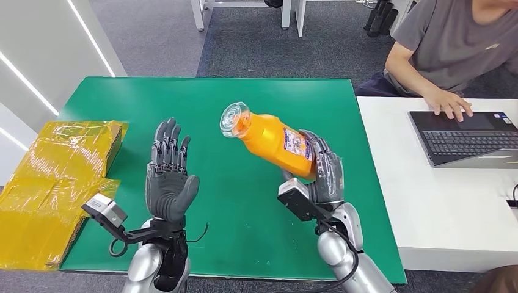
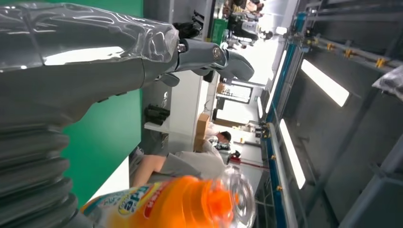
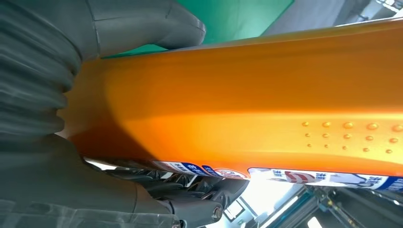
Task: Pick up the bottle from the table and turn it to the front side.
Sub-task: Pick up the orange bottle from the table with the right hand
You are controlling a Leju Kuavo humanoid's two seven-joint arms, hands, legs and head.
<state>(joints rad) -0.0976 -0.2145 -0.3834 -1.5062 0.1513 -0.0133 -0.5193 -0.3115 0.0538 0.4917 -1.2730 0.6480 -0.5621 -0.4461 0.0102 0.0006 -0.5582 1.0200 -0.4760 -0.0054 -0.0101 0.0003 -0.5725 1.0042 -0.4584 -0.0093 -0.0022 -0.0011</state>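
Both silver arms are entering the head view from below. Raised above the green table [image 1: 201, 97], the left hand [image 1: 169, 180] is standing upright with its palm showing, fingers straight and apart, holding nothing. Beyond its outer side, a yellow wrapped package [image 1: 55, 183] is lying across the table's edge. To the inner side of that hand, the right hand [image 1: 322, 173] is gripping the base end of an orange bottle [image 1: 273, 138], lifted clear of the table. From the fingers, the bottle is slanting toward the left hand, its clear cap [image 1: 235, 119] facing the camera and a label showing just beside the fingers. Past the right hand's outer side, a white table [image 1: 427, 201] is carrying a laptop [image 1: 467, 137], and a person [image 1: 449, 49] is resting a hand on it.

Seen from the left wrist, the left hand [image 2: 95, 61] is reaching out with its fingers [image 2: 228, 59] extended and nothing between them. Close by, the bottle [image 2: 171, 204] is showing its cap and printed label.

Seen from the right wrist, the right hand [image 3: 52, 118] is wrapping around the bottle [image 3: 247, 104], thumb [image 3: 147, 26] on one side and dark fingers [image 3: 199, 194] on the other, beside the label.
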